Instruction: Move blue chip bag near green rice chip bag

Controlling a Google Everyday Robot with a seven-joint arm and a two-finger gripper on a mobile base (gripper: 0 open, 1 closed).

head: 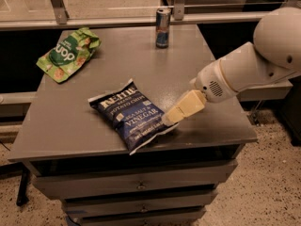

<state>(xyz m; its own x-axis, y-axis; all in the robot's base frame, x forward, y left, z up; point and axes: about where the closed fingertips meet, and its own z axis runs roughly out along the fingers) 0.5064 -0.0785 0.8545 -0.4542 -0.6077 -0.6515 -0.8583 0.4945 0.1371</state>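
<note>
Beige and angled down to the left, the claw (171,118) sits low over the worktop (61,131) at the end of the white arm (244,69), which reaches in from the right. Its tip meets the right edge of the blue chip bag (129,114), at or just above that edge; whether it actually touches is unclear. Whether the claw is open or closed cannot be told from this angle.

The blue chip bag lies flat near the front middle of the worktop, turned at a slant, lettering up, directly left of the claw. The green rice chip bag (68,53) lies at the far left corner, well apart from both the blue bag and the claw. A slim drink can (162,27) stands upright at the far edge, behind the claw. Drawers (141,186) sit under the worktop.
</note>
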